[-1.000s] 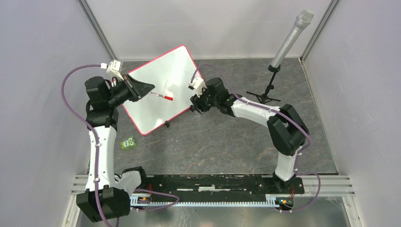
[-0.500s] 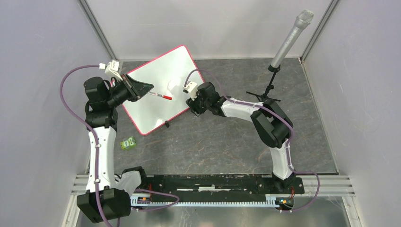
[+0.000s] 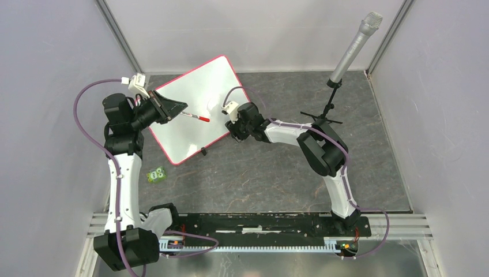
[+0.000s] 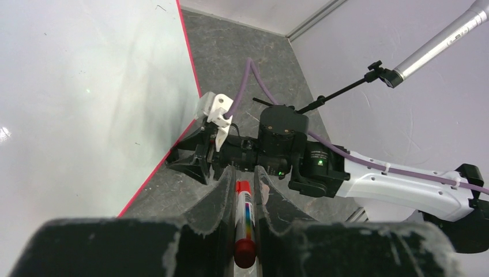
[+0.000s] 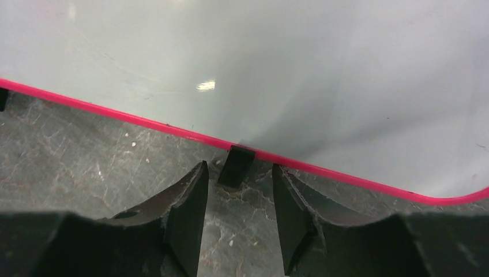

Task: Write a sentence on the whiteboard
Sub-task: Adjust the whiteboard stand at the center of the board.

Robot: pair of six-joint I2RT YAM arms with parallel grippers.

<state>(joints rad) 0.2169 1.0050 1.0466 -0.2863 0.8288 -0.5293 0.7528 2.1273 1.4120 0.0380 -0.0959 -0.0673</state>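
Left gripper [image 4: 245, 179] clenched on red marker [image 4: 244, 222], tip over whiteboard [image 3: 202, 86]; contact unclear. Board lies flat between the arms. Right gripper [image 5: 236, 173] jaws apart, straddling black clip [image 5: 235, 164] on board's edge. Board blank: sentence not begun, all writing left.

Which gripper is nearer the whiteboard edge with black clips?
Right. The right gripper sits at that edge, facing one black clip; the left gripper, holding a red marker, hangs over the opposite side.

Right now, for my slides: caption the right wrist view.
Open right gripper aligned with the black clip on the whiteboard edge.
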